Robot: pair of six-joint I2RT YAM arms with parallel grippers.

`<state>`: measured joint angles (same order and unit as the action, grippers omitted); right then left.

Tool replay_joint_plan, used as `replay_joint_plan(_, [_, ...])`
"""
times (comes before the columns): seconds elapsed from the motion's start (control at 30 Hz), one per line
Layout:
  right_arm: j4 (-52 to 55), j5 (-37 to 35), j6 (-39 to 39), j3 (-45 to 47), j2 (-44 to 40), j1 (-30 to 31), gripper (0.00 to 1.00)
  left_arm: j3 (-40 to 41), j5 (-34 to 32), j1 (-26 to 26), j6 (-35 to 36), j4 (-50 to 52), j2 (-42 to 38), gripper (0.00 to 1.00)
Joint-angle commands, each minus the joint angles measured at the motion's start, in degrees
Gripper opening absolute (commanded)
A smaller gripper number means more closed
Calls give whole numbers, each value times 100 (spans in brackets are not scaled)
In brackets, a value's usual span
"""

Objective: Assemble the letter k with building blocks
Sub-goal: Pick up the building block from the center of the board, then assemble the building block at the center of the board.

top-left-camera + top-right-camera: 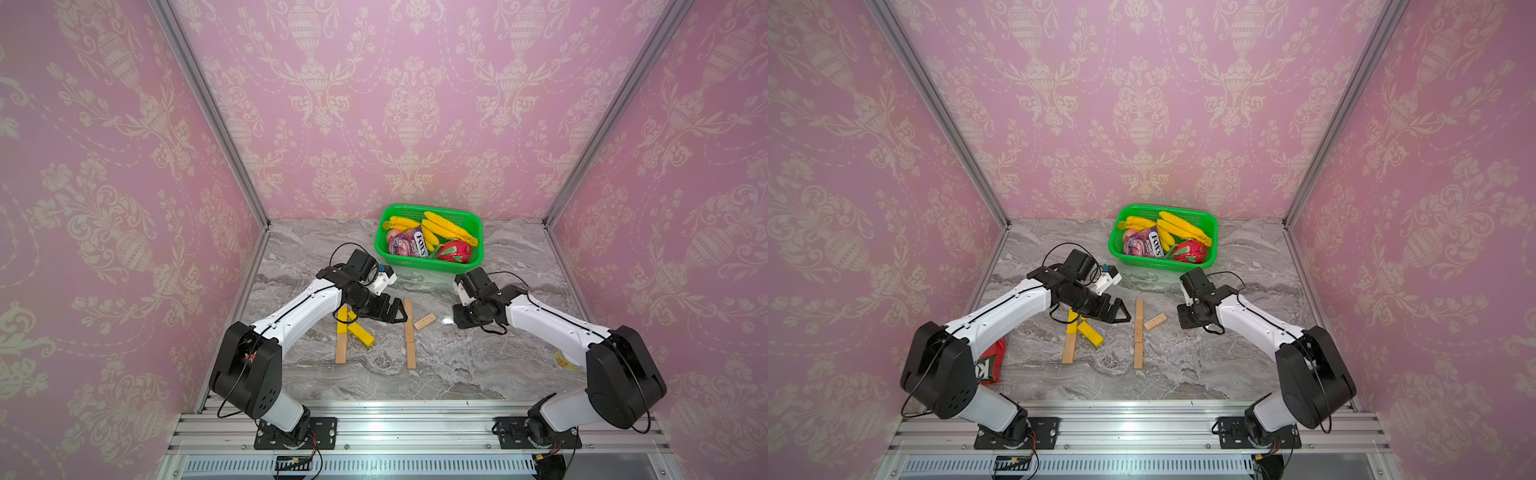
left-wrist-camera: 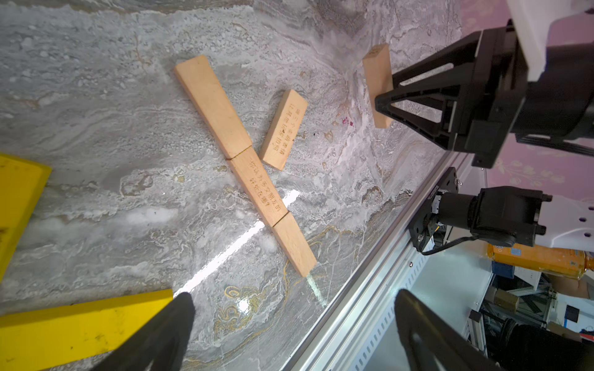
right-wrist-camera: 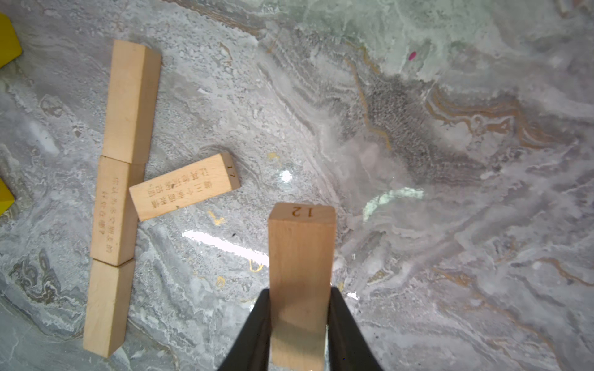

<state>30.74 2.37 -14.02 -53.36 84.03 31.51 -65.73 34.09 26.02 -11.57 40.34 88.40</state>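
The right gripper (image 3: 300,308) is pinching a tan block marked 12 (image 3: 300,250) just right of the three-bar stem (image 3: 119,199) and its one slanted arm (image 3: 184,186). The left gripper (image 1: 397,311) is gaping open beside the yellow blocks (image 1: 360,334). Setting down carelessly risks nudging that arm askew.

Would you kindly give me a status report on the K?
Right pincer shut on wooden bar. Left pincer open, empty. Three-bar stem laid, one slanted arm against it. Left pincer close to stem's far end.
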Motion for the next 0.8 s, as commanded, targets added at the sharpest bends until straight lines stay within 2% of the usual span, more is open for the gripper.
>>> replay_joint_plan(0.0, [-49,73,465,141,-232,165,26,104,-329,-186,-431,-263,-170,99])
replay_joint_plan(0.07, [-59,106,565,168,-281,235,22,122,-320,-274,-513,-263,-174,99])
replay_joint_plan(0.27, [-137,79,815,225,-300,551,22,122,201,-473,-754,-242,-121,99])
replay_joint_plan(0.53, [-121,-68,1081,186,-76,1157,23,260,291,-562,-848,-86,-189,99])
replay_joint_plan(0.77, [-58,-71,1159,217,15,1418,23,670,218,-646,-1133,-294,-370,99])
